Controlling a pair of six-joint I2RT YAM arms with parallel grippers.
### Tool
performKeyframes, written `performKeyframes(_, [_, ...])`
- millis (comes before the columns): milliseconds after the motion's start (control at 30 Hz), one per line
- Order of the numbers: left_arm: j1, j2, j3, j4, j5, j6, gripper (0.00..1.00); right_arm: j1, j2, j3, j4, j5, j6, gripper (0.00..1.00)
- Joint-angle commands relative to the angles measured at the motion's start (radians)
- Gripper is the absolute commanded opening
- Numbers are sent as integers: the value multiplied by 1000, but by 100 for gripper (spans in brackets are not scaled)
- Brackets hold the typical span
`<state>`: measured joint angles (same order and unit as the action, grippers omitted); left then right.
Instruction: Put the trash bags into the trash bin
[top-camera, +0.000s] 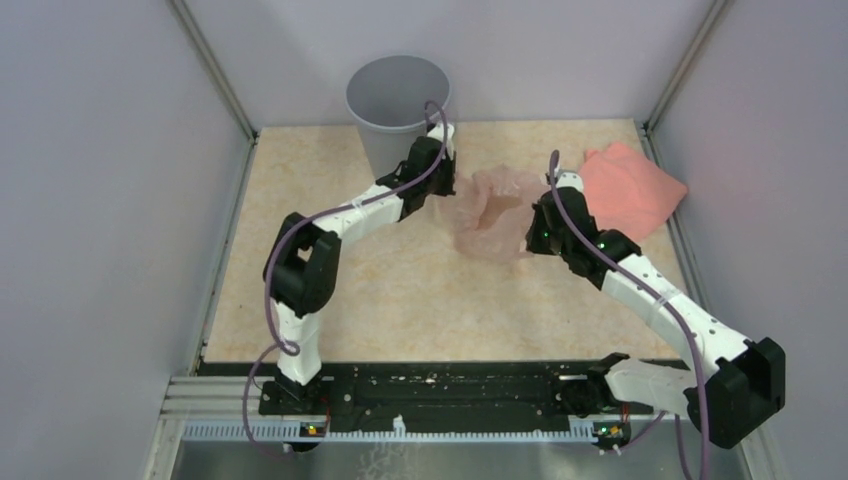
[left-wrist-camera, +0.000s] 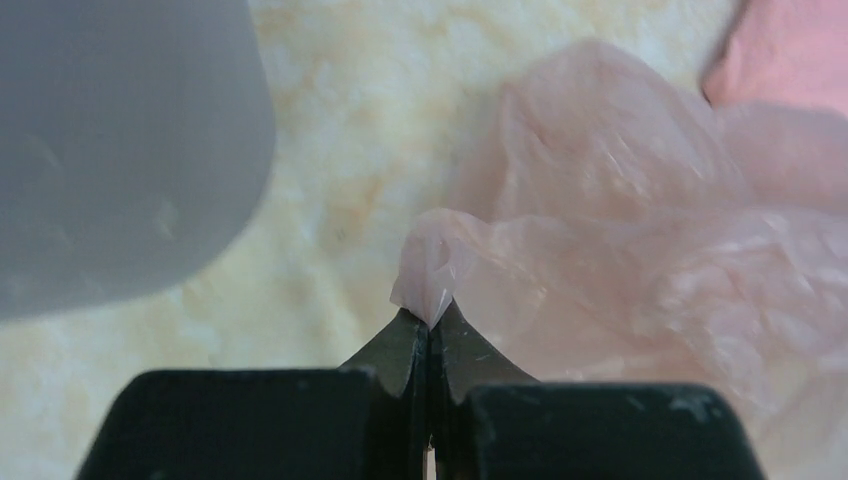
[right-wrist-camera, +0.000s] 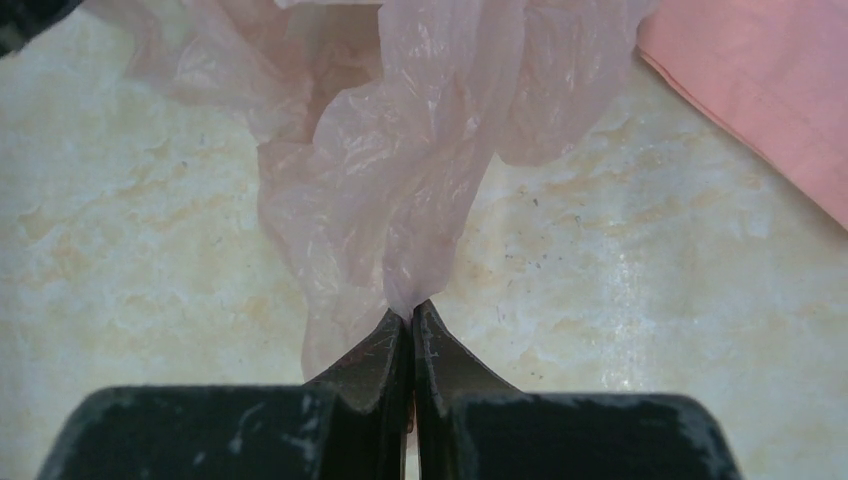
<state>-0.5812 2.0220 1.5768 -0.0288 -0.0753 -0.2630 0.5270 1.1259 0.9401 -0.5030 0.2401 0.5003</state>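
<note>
The translucent pale pink trash bag hangs crumpled between my two grippers, just right of the grey round trash bin. My left gripper is shut on the bag's left edge; in the left wrist view a pinched corner of the bag sticks out of the closed jaws, with the bin at upper left. My right gripper is shut on the bag's right edge; in the right wrist view the bag rises from the closed jaws.
An opaque salmon-pink folded bundle lies at the back right by the wall, also in the right wrist view and the left wrist view. Grey enclosure walls stand on three sides. The beige tabletop lies in front.
</note>
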Motion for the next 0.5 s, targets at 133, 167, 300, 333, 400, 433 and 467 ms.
performKeyframes(133, [-141,-414,-351,-44,-42,-158,0,-8,-70,-7,-173,153,-8,0])
performKeyframes(167, [-142,-455,-384,-85,-66,-190,0,-7,-67,3,-193,172,-15,0])
performKeyframes(300, [-138,-594,-521,-210,-188,-266,0,-4,-18,70,-259,201,-51,0])
performKeyframes(333, [-136,-623,-549,-225,-202,-273,0,0,-3,80,-254,181,-63,0])
performKeyframes(400, [-121,-664,-596,-234,-192,-293,0,16,28,100,-232,139,-87,2])
performKeyframes(433, [-113,-677,-611,-245,-178,-303,0,30,47,115,-228,125,-92,6])
performKeyframes(467, [-110,-683,-618,-265,-177,-317,0,51,64,129,-227,121,-92,10])
